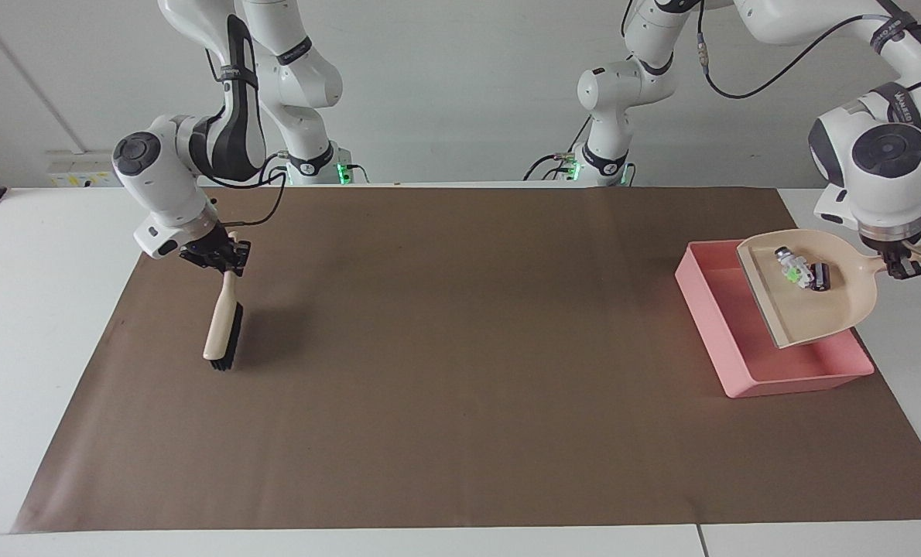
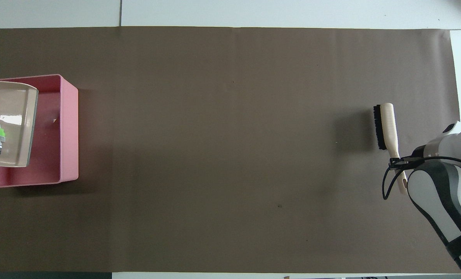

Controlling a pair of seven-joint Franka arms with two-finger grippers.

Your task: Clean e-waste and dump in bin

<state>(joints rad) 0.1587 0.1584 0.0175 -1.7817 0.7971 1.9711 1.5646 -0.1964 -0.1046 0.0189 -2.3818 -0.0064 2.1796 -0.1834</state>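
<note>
**Dustpan held over the bin**

The table carries the pink bin at the left arm's end. Over it, the left hand clamps the handle of the beige dustpan, e-waste inside. Over the right arm's end, the right hand grips the brush by its handle, bristles facing sideways.

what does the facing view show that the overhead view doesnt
Only the facing view shows the left gripper gripping the dustpan by its handle, plus both arm bases. Only the overhead view shows the bin floor from straight above, with a small pale mark on it. Both show the e-waste in the dustpan over the bin, and the right gripper holding the brush.
</note>
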